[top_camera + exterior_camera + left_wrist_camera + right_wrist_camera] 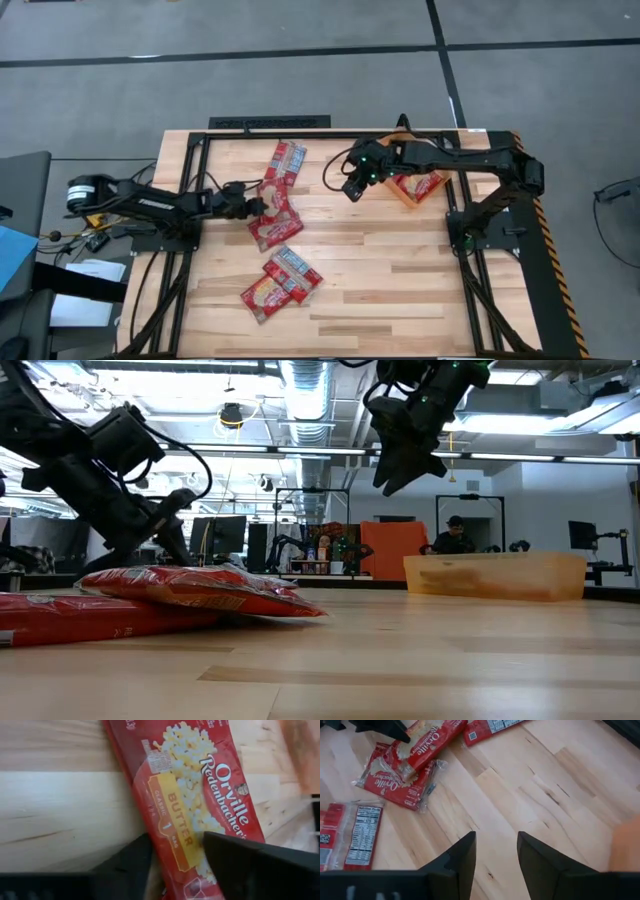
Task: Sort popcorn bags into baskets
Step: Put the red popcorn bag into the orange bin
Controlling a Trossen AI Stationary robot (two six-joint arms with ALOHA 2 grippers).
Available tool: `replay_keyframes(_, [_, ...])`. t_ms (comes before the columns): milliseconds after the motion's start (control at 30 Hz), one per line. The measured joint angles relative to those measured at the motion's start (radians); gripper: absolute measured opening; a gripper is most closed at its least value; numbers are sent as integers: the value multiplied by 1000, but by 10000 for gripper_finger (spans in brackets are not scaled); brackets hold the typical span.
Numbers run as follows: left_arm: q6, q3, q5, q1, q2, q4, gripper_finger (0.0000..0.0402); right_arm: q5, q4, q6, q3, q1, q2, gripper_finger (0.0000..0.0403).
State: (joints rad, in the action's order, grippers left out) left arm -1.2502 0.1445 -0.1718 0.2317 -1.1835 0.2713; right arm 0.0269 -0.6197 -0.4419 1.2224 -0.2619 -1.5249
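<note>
Left fingers (pixel 150 865) straddle "Orville Redenbacher's" "CLASSIC BUTTER" bag (pixel 192 795).

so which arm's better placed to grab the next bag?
Left. Its tool is down at the table with fingers open either side of a bag in the middle pile. The right tool hangs empty above the table beside the basket, no bag under it.

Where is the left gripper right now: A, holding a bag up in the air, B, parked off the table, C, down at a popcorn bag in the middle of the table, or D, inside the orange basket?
C: the left gripper sits low at a popcorn bag, its fingers either side of the packet in the left wrist view.
</note>
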Motion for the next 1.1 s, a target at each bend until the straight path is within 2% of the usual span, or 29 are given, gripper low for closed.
replay_keyframes(167, [41,0,3,-1,-13,18,30,0,2,-59,0,16,0,156])
replay_keyframes(233, [37,-2,9,-1,-4,44,11,-1,5,-89,0,21,0,155])
replay_keyframes(433, [35,25,67,-1,46,123,5,-22,22,-216,0,20,0,171])
replay_keyframes(800, [97,153,80,-1,161,149,1,-58,204,-305,0,19,0,256])
replay_keyframes(1100, [184,249,53,-1,164,151,0,-58,351,-396,0,33,-36,260])
